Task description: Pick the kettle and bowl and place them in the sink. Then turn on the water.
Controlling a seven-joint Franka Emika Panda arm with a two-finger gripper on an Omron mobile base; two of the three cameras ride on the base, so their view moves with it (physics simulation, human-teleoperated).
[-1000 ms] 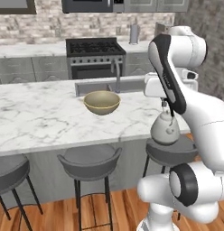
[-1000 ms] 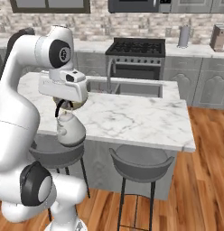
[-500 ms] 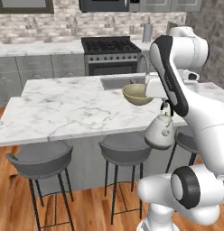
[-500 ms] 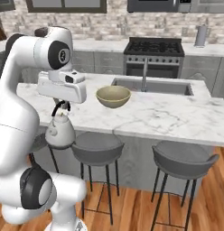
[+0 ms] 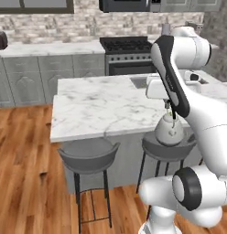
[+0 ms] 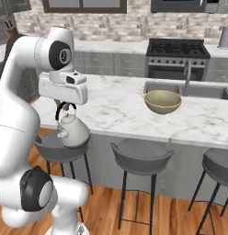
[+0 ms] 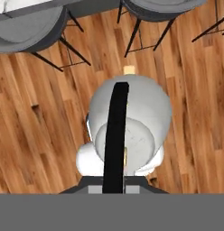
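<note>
My gripper (image 6: 65, 107) is shut on the thin black handle of the pale kettle (image 6: 73, 130). The kettle hangs in the air just off the island's front edge, at stool height. In the left base view the kettle (image 5: 169, 131) dangles below the gripper (image 5: 168, 109), beside my forearm. Seen from above in the hand view, the kettle (image 7: 132, 128) is over wood floor. The olive-tan bowl (image 6: 162, 101) sits on the marble well to the right of the kettle, just in front of the sink (image 6: 205, 90). No water runs from the faucet (image 6: 187, 77).
Grey stools (image 6: 141, 154) (image 5: 89, 153) line the island's front, the nearest just beyond the kettle (image 6: 55, 148). The white marble island top (image 5: 101, 103) stretches left of the arm. A black stove (image 6: 179, 48) and grey cabinets stand behind. Wood floor (image 5: 28, 155) lies left of the island.
The base has driven sideways, so the island, bowl and sink have slid right in both base views. The kettle still hangs from the shut gripper at the same height.
</note>
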